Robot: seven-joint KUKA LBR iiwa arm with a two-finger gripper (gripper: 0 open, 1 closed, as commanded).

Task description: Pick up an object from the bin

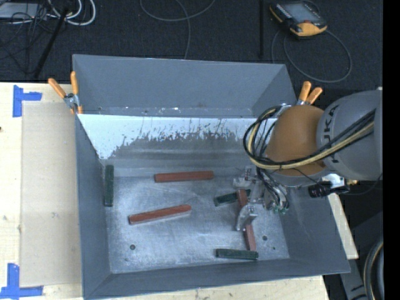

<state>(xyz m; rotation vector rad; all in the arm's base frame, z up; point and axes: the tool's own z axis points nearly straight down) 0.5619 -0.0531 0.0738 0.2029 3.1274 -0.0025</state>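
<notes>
My gripper (245,200) is low over the right part of the bin floor and open, one fingertip (241,183) farther back and the other (249,217) nearer the front. A red-brown stick (250,236) lies beneath it, running from between the fingers towards the front wall. I cannot tell whether the fingers touch it. A short dark green stick (224,199) lies just left of the gripper. Another dark green stick (236,254) rests flat by the front wall, below the red-brown one.
Two more red-brown sticks lie on the floor, one at mid-back (183,177) and one left of centre (160,214). A dark green stick (109,184) stands along the left wall. The arm with its orange cover and cables hangs over the right rim.
</notes>
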